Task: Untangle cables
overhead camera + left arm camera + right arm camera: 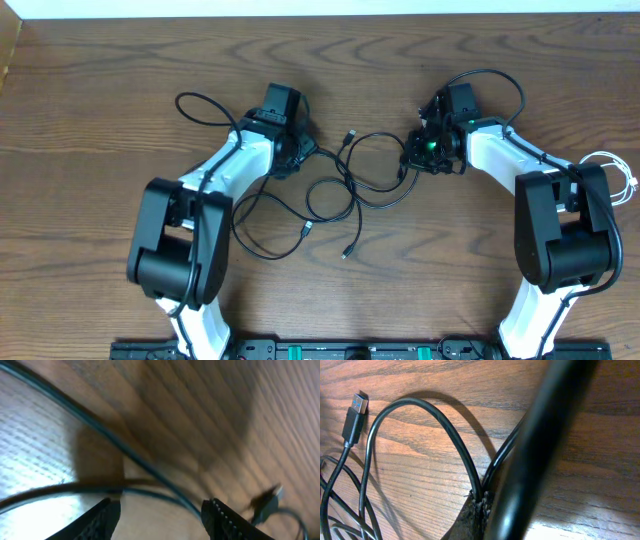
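I've got the black cable sprawled in loose loops across the middle of the desk, running between my two arms, with its plugs lying free on the wood. One big loop sags down toward the left arm, and a smaller ring sits near the centre.

The white cable is well apart from it, bunched at the far right edge of the desk, just beside the right arm.

My right gripper is at the right end of the black tangle. On the right wrist camera its fingertips are pinched tight on the black cable, two strands rising out of the pinch, a USB plug lying off to the upper left. A thick dark blur crosses the foreground; I can't tell what it is.

My left gripper sits at the left side of the tangle. On its wrist camera the gripper stands open, low over the wood, a strand of cable lying across the desk ahead of the fingers, and a plug off to the right.
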